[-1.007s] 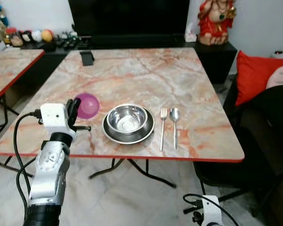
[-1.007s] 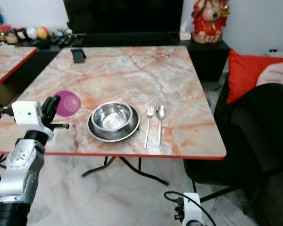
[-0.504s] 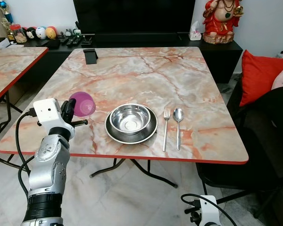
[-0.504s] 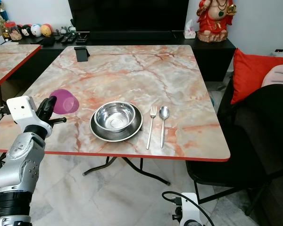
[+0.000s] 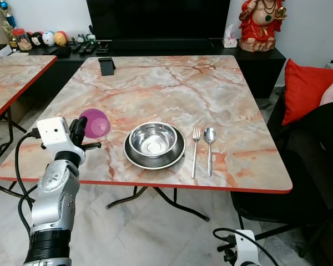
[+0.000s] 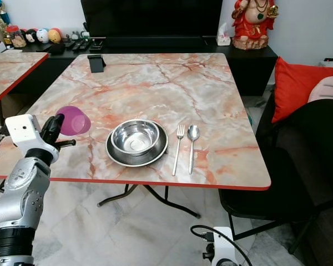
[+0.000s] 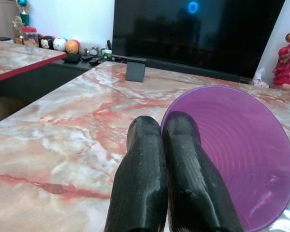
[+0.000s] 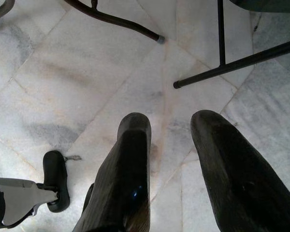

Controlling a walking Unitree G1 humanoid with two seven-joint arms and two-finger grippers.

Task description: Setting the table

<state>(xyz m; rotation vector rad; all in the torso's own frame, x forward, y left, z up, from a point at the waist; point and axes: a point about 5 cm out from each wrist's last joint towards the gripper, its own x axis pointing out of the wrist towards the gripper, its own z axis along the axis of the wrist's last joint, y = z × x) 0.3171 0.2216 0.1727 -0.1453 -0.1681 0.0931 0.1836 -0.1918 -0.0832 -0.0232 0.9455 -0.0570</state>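
- Left eye view: the bench (image 5: 172,83) holds a place setting near its front edge, a bowl (image 5: 153,139) on a plate (image 5: 132,157), with fork (image 5: 195,151) and spoon (image 5: 208,148) lying parallel just to the right of them.
- The left gripper (image 5: 79,130) hangs over the bench's front-left corner, fingers pressed together on the rim of the cup (image 5: 95,123), one inside the wall and one outside.
- The cup is held off the bench, tipped on its side, mouth toward the wrist camera.
- The free spot lies to the cup's right, just left of the plate; the left arm is nearer.
- The right gripper (image 8: 174,159) hangs idle over the floor, fingers apart and holding nothing.
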